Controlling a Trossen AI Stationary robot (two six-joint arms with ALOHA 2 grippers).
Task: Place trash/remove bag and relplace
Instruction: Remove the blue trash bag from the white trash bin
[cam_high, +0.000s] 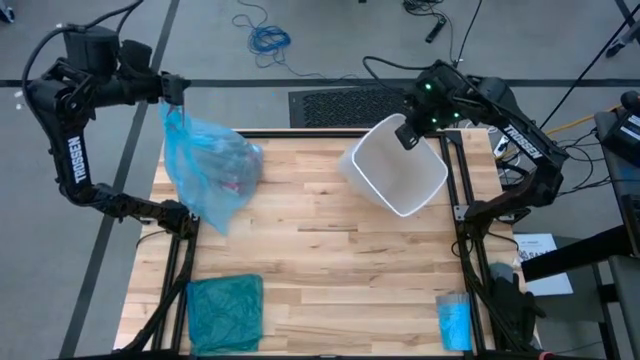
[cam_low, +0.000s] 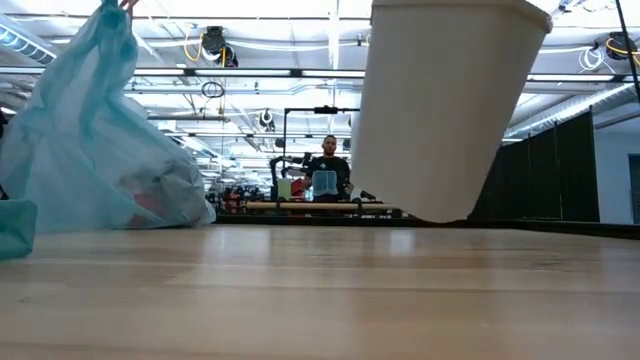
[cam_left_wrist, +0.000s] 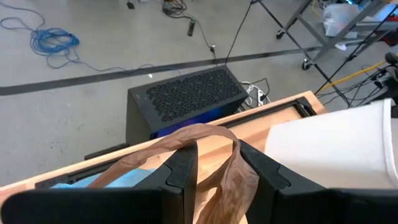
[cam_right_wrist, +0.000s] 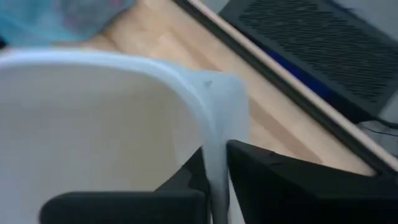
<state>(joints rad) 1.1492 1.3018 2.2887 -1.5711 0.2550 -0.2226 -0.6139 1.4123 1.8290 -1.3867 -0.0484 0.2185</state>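
The light blue bag (cam_high: 212, 165) stands at the table's far left, its bottom on the wood and its top drawn up to my left gripper (cam_high: 176, 92), which is part open. Trash shows dimly through its wall (cam_low: 150, 200). The white bin (cam_high: 398, 168) is tilted at the far right, its mouth up toward my right gripper (cam_high: 405, 130), which is shut on its rim. In the low view the bin (cam_low: 440, 100) leans with its lower corner down by the table's far edge; whether it touches the wood I cannot tell. The bag's gathered top, a brownish bunched strip of thin plastic (cam_left_wrist: 227, 168), hangs over my left gripper's two parted fingers (cam_left_wrist: 183, 177). The strip loops over and between them. The bag hangs below, drawn up to a point, with its bottom (cam_low: 110, 220) on the table. My right gripper holds the bin's rim (cam_right_wrist: 214, 146) with one finger (cam_right_wrist: 186, 180) inside the wall and the other finger outside. The fingers slant down onto the rim from the far right. The bin hangs tilted below them.
A darker teal-green bag (cam_high: 225, 312) lies flat at the near left corner. A small bright-blue roll (cam_high: 453, 320) sits at the near right edge. Bare wood spans the table's middle. A black perforated box (cam_high: 345, 105) stands beyond the far edge. A person (cam_low: 328, 165) is far behind.
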